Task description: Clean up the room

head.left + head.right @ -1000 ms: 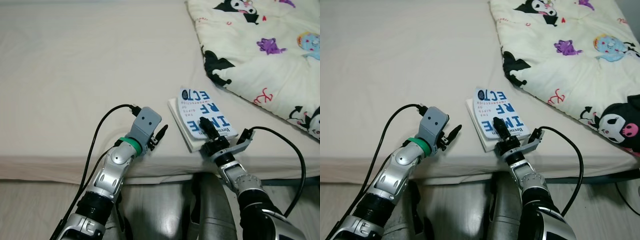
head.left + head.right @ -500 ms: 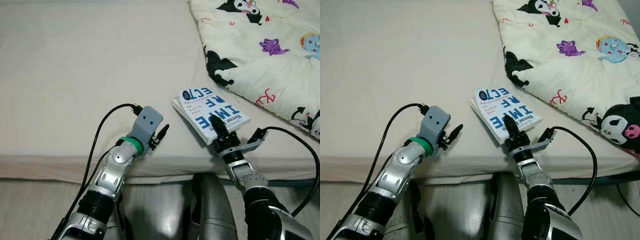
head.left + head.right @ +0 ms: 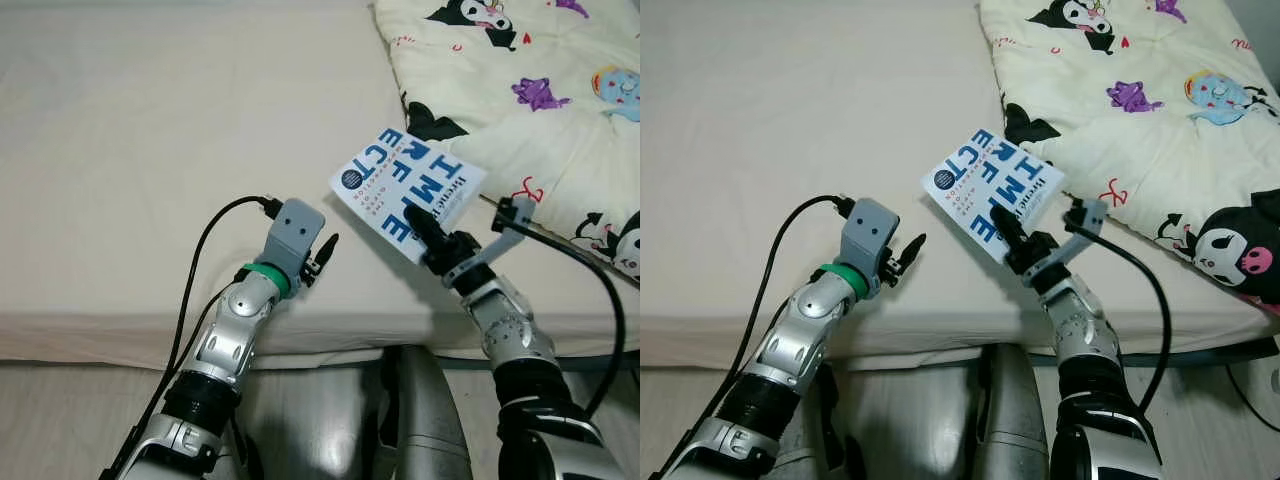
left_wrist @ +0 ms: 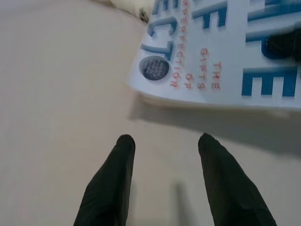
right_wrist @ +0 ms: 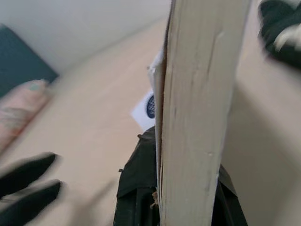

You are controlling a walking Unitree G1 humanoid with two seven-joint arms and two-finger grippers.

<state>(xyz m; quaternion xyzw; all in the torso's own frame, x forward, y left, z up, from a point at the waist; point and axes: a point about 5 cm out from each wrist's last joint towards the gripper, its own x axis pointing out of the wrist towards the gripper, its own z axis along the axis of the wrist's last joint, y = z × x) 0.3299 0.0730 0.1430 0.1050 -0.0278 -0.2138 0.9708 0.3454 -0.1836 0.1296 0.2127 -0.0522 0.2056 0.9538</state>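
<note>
Right pincer [image 3: 425, 232] clamps a white-blue book [image 3: 405, 185], raised tilted above beige bed [image 3: 150, 150]; cartoon-print quilt [image 3: 540, 90] beside. Left pincer [image 3: 322, 258] spread, holding nothing, over the sheet.

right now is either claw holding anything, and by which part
The right claw is shut on the white paperback book with blue lettering, pinching its near edge, cover tilted up off the beige bed. The left claw is open, holding nothing.
</note>
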